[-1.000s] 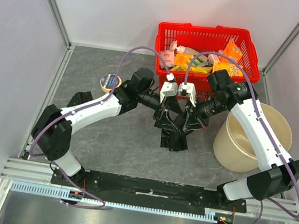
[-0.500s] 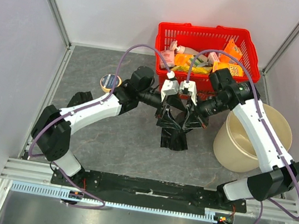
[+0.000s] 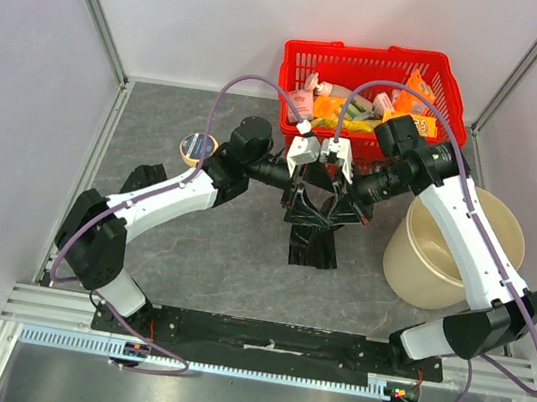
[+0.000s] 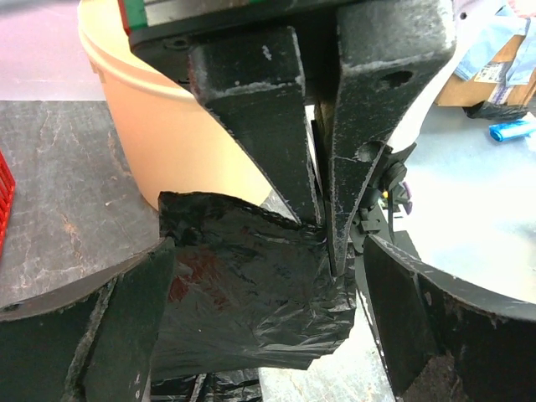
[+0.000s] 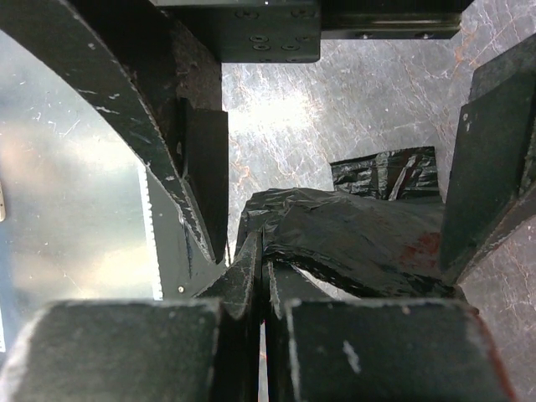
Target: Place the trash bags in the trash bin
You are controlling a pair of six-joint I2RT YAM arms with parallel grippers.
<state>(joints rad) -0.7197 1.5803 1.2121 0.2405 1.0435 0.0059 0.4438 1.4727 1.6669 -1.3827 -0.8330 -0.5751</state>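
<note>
**bag pinched mid-counter, bin off to the right**

the crumpled black plastic trash bag [image 3: 312,233] is held up above the middle of the grey stone-look counter [image 3: 202,242], bunched up between the two arms. the right claw [image 5: 264,261] is pressed together on a fold of the bag. the left claw [image 4: 264,251] is spread wide, one finger on each side of the bag. the round beige plastic trash bin [image 3: 418,269] stands upright near the bag's right side, under the right arm. the red wire-mesh basket [image 3: 367,52] full of packets is behind.
</note>
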